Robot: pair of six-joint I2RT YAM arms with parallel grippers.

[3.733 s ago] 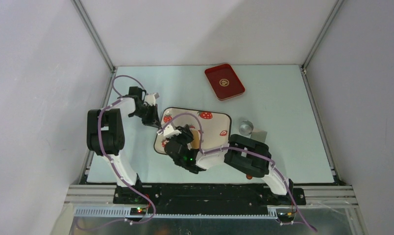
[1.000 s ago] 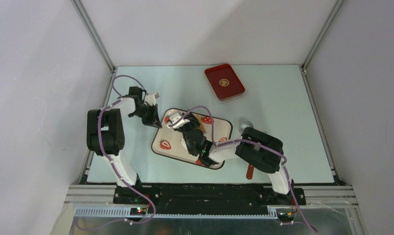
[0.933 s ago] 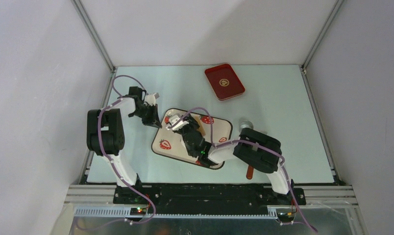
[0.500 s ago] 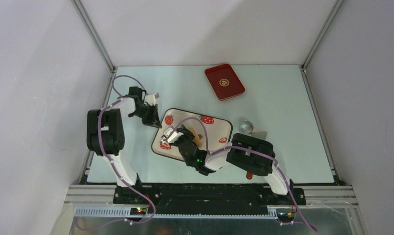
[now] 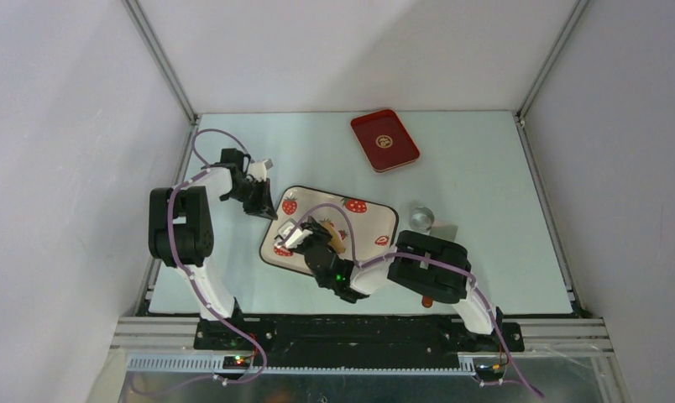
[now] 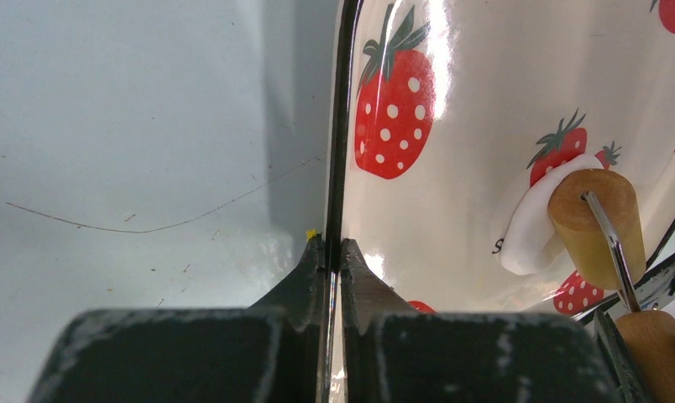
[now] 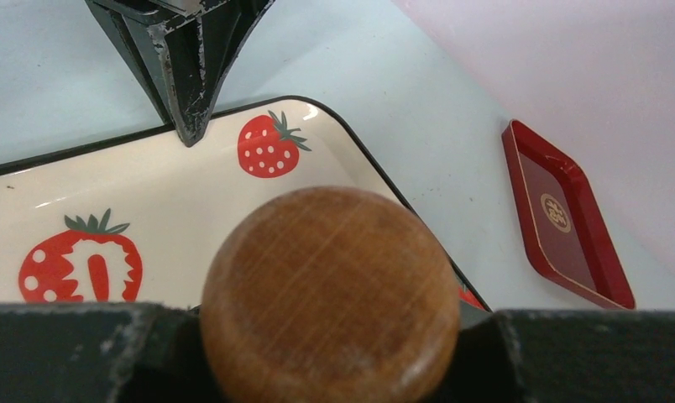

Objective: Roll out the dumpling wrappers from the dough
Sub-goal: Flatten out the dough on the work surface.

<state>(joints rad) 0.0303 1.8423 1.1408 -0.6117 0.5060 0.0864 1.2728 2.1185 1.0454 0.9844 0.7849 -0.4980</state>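
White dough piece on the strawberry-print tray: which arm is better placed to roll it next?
Right. The right pincer grips the wooden rolling pin by its handle, and the roller sits against the flat white dough piece. The left pincer is shut on the strawberry-print tray at its black rim.

Cream tray (image 5: 372,220), red strawberries; white dough (image 6: 523,235); brown rolling pin (image 7: 330,294); red tray (image 5: 397,155).

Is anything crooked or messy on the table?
A little. The strawberry tray sits crooked, its sides not lined up with the table edges, with the left tool shut on its rim. The red tray is slanted too. Nothing looks spilled or broken.
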